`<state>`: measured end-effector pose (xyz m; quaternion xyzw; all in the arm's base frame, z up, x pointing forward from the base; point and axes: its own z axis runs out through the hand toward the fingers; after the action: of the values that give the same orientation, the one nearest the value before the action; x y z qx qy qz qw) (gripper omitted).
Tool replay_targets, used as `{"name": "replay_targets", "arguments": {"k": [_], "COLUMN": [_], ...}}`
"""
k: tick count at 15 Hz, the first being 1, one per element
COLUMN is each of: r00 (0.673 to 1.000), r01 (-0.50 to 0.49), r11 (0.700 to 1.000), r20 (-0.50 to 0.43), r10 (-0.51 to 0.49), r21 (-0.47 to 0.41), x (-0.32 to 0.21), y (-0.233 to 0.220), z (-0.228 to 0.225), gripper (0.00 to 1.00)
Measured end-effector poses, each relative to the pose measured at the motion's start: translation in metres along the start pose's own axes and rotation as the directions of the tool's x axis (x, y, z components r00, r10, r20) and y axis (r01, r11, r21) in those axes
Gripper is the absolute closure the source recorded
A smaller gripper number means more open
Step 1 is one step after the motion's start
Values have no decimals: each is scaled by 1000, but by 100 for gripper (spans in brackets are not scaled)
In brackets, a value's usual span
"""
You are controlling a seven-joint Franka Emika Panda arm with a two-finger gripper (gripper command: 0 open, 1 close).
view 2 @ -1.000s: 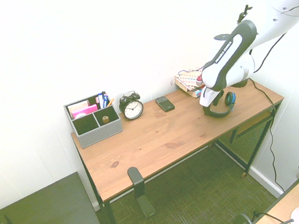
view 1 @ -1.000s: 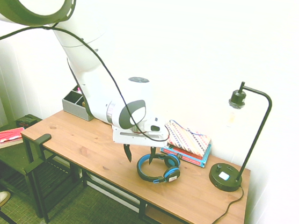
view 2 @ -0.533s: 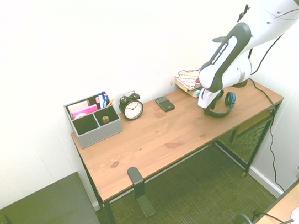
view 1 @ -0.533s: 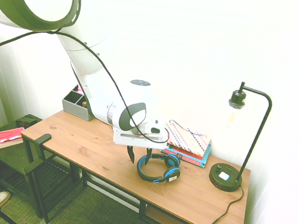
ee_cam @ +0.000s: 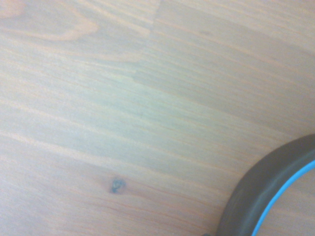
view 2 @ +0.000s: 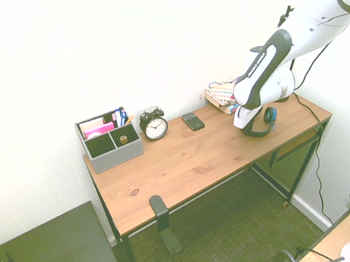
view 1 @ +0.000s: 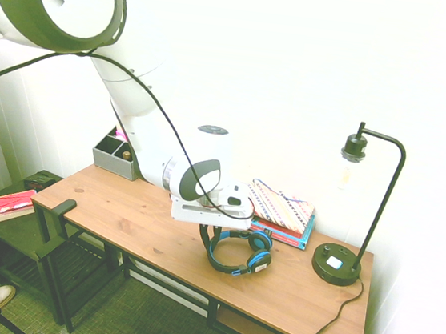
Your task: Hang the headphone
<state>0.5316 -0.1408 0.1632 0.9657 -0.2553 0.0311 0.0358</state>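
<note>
Second exterior view shows a grey organizer [view 2: 118, 157] holding pens [view 2: 122, 118] and a pink item [view 2: 99, 129]. That view also reveals an alarm clock [view 2: 156, 128], unseen in the first exterior view. On the surface [view 1: 133, 213], my jaws [view 1: 210, 244] are closed on the band of the headphone [view 1: 230, 269]; half a second ago they stood wider apart, around the band.

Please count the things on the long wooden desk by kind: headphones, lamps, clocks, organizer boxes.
Headphones: 1
Lamp: 1
Alarm clock: 1
Organizer box: 1
Total: 4
</note>
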Motion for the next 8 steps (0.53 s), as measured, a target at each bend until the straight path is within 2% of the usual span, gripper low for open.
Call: {"name": "replay_targets", "arguments": {"k": [4,8], "r00": [1000,995], "r01": [-15,-94], "r11": [1000,995], "r20": [-8,17], "r10": [15,93], "r21": [1,29], "x": [-1,-20], "y": [-4,-34], "z": [-7,-83], "gripper": [100,100]}}
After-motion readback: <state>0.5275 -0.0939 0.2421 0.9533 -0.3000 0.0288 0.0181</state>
